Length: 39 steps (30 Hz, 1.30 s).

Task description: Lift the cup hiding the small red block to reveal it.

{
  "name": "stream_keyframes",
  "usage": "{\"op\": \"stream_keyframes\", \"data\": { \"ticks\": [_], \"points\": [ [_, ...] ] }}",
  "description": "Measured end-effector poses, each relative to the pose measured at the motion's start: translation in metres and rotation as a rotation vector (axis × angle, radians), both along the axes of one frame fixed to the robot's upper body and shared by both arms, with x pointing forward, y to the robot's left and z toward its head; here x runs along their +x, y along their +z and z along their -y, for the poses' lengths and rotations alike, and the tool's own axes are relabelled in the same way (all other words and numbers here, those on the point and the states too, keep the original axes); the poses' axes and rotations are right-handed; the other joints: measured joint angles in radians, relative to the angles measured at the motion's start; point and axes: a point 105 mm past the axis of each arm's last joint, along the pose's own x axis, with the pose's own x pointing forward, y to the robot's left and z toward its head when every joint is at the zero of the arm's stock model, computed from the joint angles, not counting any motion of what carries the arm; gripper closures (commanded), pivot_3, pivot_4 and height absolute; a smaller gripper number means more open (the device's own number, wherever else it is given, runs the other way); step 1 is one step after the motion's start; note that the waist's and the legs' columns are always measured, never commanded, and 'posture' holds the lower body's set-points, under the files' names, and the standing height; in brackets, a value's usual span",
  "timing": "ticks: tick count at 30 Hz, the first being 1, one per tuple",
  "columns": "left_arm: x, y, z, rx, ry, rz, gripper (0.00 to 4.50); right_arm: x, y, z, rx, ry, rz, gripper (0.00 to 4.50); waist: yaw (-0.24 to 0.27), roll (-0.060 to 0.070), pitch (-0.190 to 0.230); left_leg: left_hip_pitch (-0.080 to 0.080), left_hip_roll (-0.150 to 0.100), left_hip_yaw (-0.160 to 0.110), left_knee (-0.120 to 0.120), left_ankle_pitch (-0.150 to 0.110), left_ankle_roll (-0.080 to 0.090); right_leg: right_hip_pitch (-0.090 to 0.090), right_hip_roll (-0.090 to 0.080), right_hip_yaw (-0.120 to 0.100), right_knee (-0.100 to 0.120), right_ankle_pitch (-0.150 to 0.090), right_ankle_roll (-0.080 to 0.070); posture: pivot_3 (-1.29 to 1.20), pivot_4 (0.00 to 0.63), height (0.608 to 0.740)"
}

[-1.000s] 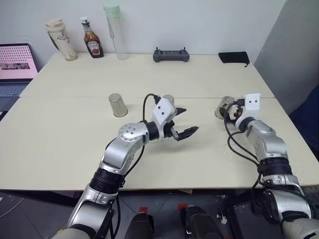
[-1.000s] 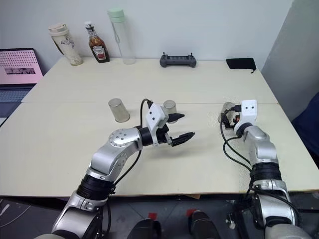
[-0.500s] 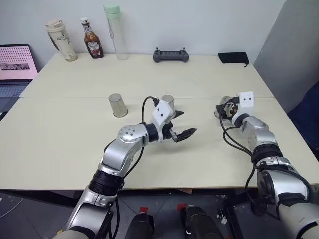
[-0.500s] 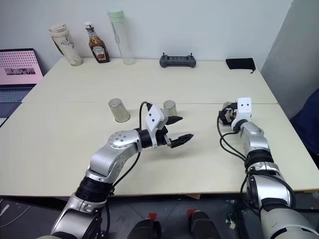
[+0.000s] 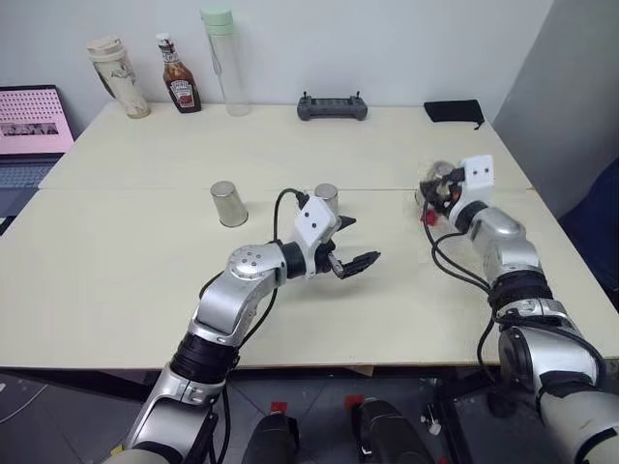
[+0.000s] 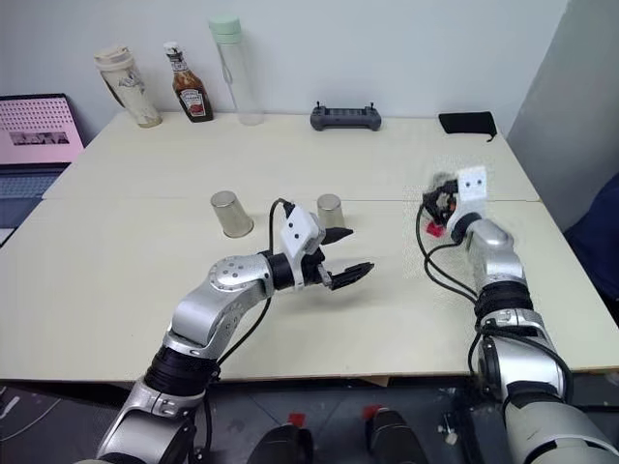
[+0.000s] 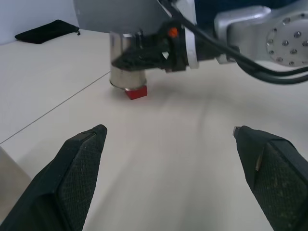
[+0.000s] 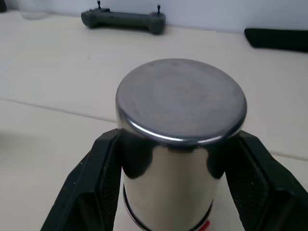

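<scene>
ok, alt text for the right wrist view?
The right end effector grips an upside-down steel cup, with the small red block peeking out below its rim. A grey controller lies at the far edge of the cream table.

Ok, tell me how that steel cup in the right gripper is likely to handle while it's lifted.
The steel cup looks rigid, so the right gripper, shut on it, probably won't dent it. Its polished wall may be slippery between the black fingers. It seems thin and hollow, likely light. The small red block shows beneath it.

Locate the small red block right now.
In the head views, the small red block sits on the table's right side, directly under the steel cup that the right gripper grips, with the other two cups to its left.
</scene>
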Motion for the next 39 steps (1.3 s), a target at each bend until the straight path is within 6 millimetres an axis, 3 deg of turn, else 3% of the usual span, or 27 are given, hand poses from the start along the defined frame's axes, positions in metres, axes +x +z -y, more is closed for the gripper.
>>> {"op": "stream_keyframes", "data": {
  "ticks": [3, 8, 12, 15, 17, 19, 21, 24, 32, 39],
  "points": [
    [0.0, -0.001, 0.001, -0.002, -0.005, -0.005, 0.0, -0.016, 0.024, -0.003, -0.021, -0.014, 0.03, 1.84, 0.004, 0.0, 0.0, 0.0, 0.0, 0.0, 0.0, 0.0, 0.0, 0.0, 0.0, 0.0, 0.0, 0.0, 0.0, 0.0, 0.15, 0.74],
    [-0.002, -0.001, 0.002, 0.0, -0.02, -0.008, 0.0, -0.035, 0.024, 0.005, -0.026, -0.089, -0.002, 1.84, 0.007, 0.0, 0.0, 0.0, 0.0, 0.0, 0.001, 0.0, 0.0, 0.0, 0.0, 0.0, 0.0, 0.0, 0.0, 0.0, 0.15, 0.74],
    [-0.002, -0.003, 0.001, 0.012, -0.026, -0.007, 0.0, -0.05, -0.022, 0.027, -0.006, -0.224, -0.121, 1.84, 0.007, 0.0, -0.001, 0.0, 0.0, 0.001, 0.001, 0.0, 0.0, 0.0, 0.0, 0.0, 0.0, 0.0, 0.0, 0.0, 0.15, 0.74],
    [-0.002, -0.003, 0.001, 0.015, -0.031, -0.009, 0.0, -0.056, -0.048, 0.032, 0.046, -0.274, -0.199, 1.84, 0.001, 0.001, 0.0, 0.0, 0.0, 0.002, 0.001, 0.0, 0.0, 0.0, 0.0, 0.001, 0.0, 0.0, 0.001, 0.0, 0.15, 0.74],
    [-0.002, -0.003, 0.001, 0.014, -0.03, -0.009, 0.0, -0.057, -0.05, 0.033, 0.078, -0.285, -0.203, 1.84, -0.003, 0.001, 0.0, 0.001, 0.0, 0.002, 0.001, 0.0, 0.0, 0.0, 0.0, 0.001, 0.0, 0.0, 0.001, 0.0, 0.15, 0.74],
    [-0.001, -0.003, 0.002, 0.006, -0.021, -0.015, 0.0, -0.057, -0.05, 0.036, 0.106, -0.291, -0.198, 1.14, -0.002, 0.001, 0.0, 0.001, 0.0, 0.001, 0.001, 0.0, 0.0, 0.0, 0.0, 0.0, 0.0, 0.0, 0.001, 0.0, 0.15, 0.74],
    [0.0, 0.001, 0.007, -0.012, -0.024, -0.023, 0.0, -0.055, -0.06, 0.039, 0.117, -0.296, -0.219, 0.89, -0.002, 0.001, 0.0, 0.001, 0.0, 0.001, 0.001, 0.0, 0.0, 0.001, 0.001, 0.0, 0.0, 0.0, 0.001, 0.0, 0.15, 0.74],
    [-0.001, 0.008, 0.012, -0.027, -0.033, -0.018, 0.0, -0.054, -0.076, 0.041, 0.128, -0.299, -0.268, 0.06, -0.002, 0.001, -0.001, 0.001, -0.001, 0.001, 0.001, 0.0, 0.0, 0.001, 0.0, 0.001, -0.001, 0.0, 0.001, 0.0, 0.15, 0.74],
    [0.003, 0.007, 0.005, -0.03, 0.006, -0.021, 0.0, -0.057, -0.074, 0.048, 0.081, -0.304, -0.251, 0.06, -0.002, 0.001, -0.001, 0.0, 0.0, 0.0, 0.0, 0.0, 0.0, 0.0, 0.001, 0.0, 0.0, 0.0, 0.001, 0.0, 0.15, 0.74],
    [0.006, 0.0, -0.022, 0.057, 0.059, -0.039, 0.0, -0.119, -0.063, 0.036, 0.058, -0.229, -0.311, 0.06, 0.005, 0.002, -0.001, -0.001, 0.0, -0.001, 0.0, 0.0, 0.0, -0.001, 0.0, 0.0, -0.001, -0.001, 0.0, 0.0, 0.15, 0.74]
  ]
}}
